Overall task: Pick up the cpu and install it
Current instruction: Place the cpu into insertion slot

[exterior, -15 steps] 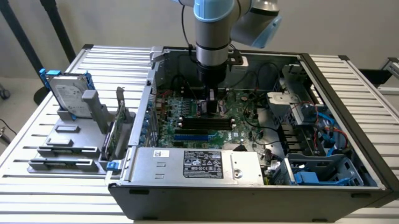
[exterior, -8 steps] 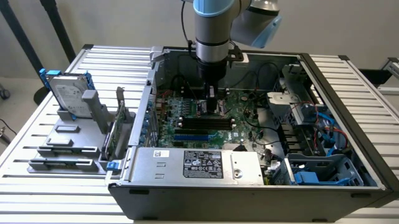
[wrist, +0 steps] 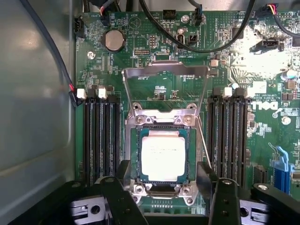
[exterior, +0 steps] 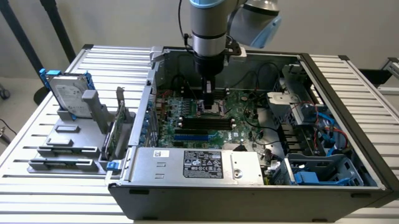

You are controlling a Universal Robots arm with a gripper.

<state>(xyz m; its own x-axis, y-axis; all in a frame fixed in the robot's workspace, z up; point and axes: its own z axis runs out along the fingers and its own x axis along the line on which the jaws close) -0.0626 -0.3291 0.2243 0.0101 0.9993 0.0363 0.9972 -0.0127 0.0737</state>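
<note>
The cpu (wrist: 162,158), a small square chip with a pale silver top, lies flat in the motherboard socket (wrist: 135,123). The socket's metal load plate (wrist: 164,70) stands swung up and back. My gripper (wrist: 164,185) is open just above the socket, its black fingers (wrist: 119,187) spread to either side of the chip without touching it. In the exterior view the gripper (exterior: 209,100) points straight down into the open computer case (exterior: 249,191), over the middle of the green motherboard (exterior: 243,116).
Black memory slots (wrist: 101,136) flank the socket on both sides, and black cables (wrist: 197,47) loop over the board beyond it. On the exterior view's left a hard drive in a blue frame (exterior: 65,95) stands on a grey holder (exterior: 68,140). A metal cover (exterior: 193,163) spans the left part of the case front.
</note>
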